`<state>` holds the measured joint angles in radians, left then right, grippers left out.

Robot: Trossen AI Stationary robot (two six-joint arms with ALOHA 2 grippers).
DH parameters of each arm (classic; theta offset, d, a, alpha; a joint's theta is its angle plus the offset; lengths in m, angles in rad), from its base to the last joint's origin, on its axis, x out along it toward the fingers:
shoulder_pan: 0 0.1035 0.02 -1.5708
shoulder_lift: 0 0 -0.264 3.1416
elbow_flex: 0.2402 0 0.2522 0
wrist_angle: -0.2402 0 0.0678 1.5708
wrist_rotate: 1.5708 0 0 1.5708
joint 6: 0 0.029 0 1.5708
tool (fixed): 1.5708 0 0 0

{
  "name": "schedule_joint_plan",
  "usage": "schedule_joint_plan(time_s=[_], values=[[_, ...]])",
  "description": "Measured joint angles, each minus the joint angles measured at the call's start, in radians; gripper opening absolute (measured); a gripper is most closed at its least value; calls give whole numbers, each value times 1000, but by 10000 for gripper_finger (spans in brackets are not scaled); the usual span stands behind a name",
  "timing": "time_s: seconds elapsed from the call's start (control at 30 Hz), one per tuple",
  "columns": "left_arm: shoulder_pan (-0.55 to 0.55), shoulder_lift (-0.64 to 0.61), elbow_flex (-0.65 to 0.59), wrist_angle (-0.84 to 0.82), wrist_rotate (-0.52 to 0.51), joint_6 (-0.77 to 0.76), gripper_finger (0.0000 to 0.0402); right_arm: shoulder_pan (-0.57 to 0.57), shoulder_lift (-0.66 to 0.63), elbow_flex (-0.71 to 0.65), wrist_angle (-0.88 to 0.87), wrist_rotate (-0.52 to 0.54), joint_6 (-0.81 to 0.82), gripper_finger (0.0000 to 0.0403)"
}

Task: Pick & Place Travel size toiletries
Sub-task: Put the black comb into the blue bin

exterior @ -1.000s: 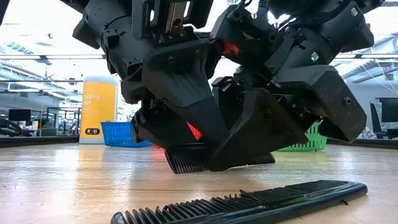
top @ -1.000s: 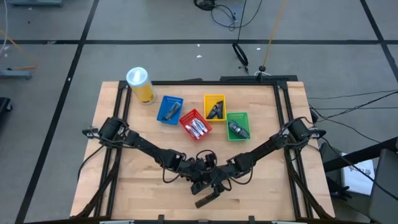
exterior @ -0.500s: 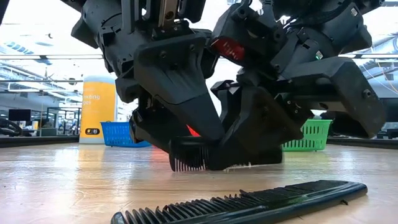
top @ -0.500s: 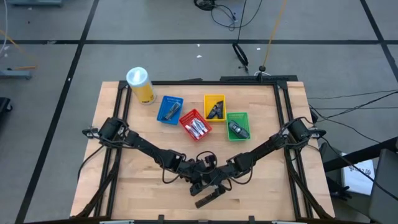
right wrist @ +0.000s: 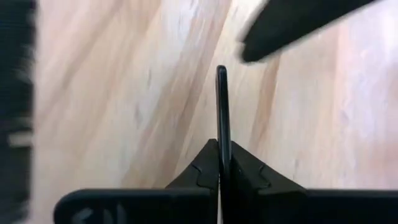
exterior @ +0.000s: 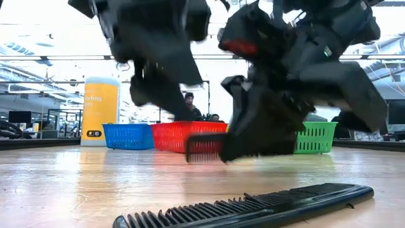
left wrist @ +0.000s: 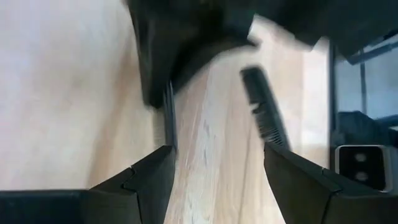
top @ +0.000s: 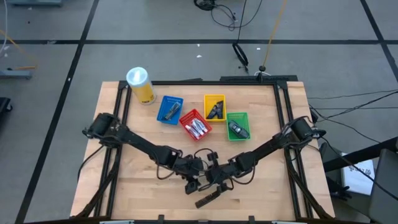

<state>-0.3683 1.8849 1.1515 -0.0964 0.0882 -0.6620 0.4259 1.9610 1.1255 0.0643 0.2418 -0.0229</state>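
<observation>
A thin black plastic comb (exterior: pixel 205 147) hangs clear of the wooden bench (exterior: pixel 76 190), edge-on, teeth downward, pinched between the right gripper's (right wrist: pixel 222 163) closed jaws. A second, longer black comb (exterior: pixel 253 206) lies flat on the bench's front edge. Other small toiletries, silvery mini tubes (top: pixel 197 128) and dark pieces (top: pixel 237 129), lie in the baskets farther back.

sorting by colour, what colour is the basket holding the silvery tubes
Red plastic basket, clearest in the high view.
</observation>
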Motion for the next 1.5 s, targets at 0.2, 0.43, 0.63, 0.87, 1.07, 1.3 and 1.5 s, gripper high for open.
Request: schedule_joint_plan(time_s=[0.2,0.43,0.63,0.87,1.07,1.3,1.5], values=[[-19,-165,2,-106,-180,70,243,0,-56,2,24,-2,11,3],[-84,-328,2,-333,-550,98,243,-31,-106,3,45,22,12,2],[-123,-360,0,-449,-752,47,243,-93,-116,5,108,17,25,1],[-113,-360,0,-485,-682,88,243,-149,-122,5,156,17,-5,1],[-95,-346,0,-501,-612,145,243,-170,-145,6,177,18,-34,1],[-75,-339,0,-495,-576,170,243,-169,-156,6,209,17,-80,0],[-61,-339,0,-432,-553,206,243,-170,-157,6,225,18,-101,0]])
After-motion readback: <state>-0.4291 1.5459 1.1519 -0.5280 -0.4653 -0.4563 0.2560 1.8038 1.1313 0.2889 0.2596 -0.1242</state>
